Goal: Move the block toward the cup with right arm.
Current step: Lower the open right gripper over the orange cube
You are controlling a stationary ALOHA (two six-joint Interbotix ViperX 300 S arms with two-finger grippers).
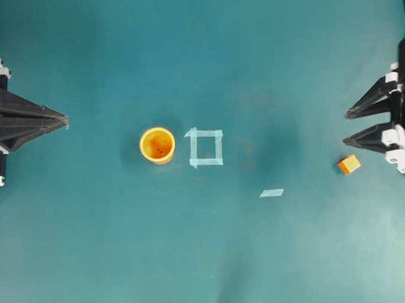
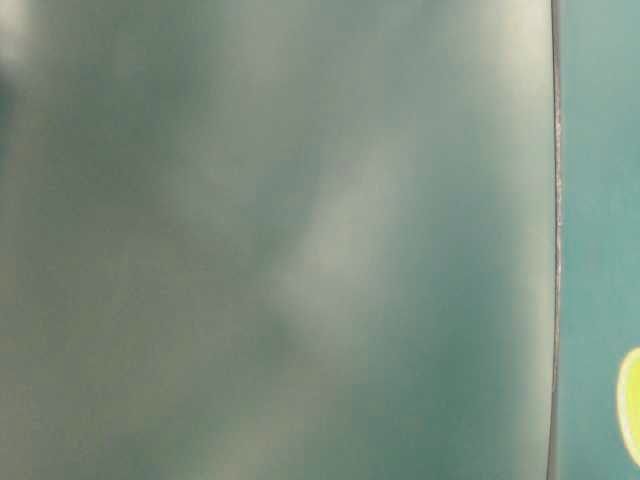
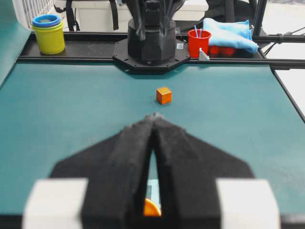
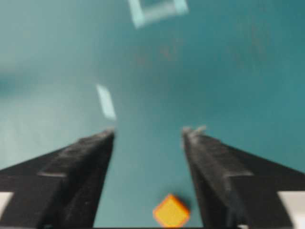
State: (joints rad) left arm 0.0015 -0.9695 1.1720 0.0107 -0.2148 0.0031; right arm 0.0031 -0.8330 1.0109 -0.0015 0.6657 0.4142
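Overhead view had the right gripper (image 1: 346,125) spread wide at the right edge, block (image 1: 349,164) loose just below, presumably lining up a nudge toward the cup (image 1: 157,145) mid-left.

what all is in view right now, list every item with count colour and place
block: 1, orange with a lighter top, far right of the table by the right gripper
cup: 1, yellow-orange, left of centre
tape square: 1, pale outline, just right of the cup
tape strip: 1, pale, lower right of the square
stacked cups: yellow with blue on top, behind the table
red cup: 1, behind the table
blue cloth: 1, beside the red cup
left gripper: black, shut, left edge
right gripper: black, open, right edge
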